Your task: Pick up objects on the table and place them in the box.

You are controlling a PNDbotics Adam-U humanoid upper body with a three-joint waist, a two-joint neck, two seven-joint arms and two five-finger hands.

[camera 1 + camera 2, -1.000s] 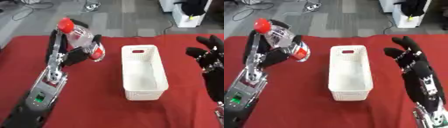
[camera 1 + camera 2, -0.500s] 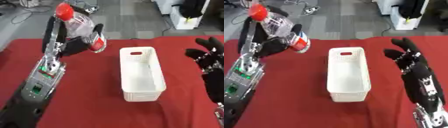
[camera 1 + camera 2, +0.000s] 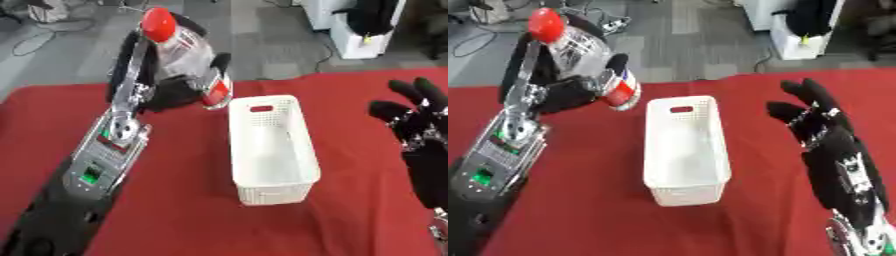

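My left hand (image 3: pixel 171 89) is shut on a clear plastic bottle (image 3: pixel 185 55) with a red cap and a red-and-white label. It holds the bottle tilted in the air, just left of the far end of the white perforated box (image 3: pixel 270 150). The box stands lengthwise in the middle of the red table (image 3: pixel 184 200), with nothing visible inside. My right hand (image 3: pixel 824 135) is open at the right side of the table, fingers spread and pointing up, holding nothing.
Beyond the red table's far edge lies grey floor with cables (image 3: pixel 35 40). A white unit (image 3: pixel 367 35) with something black on it stands at the back right.
My left hand has carried the bottle upward and to the right, closer to the box's far end. The right hand has hardly moved. The camera has shifted a little.
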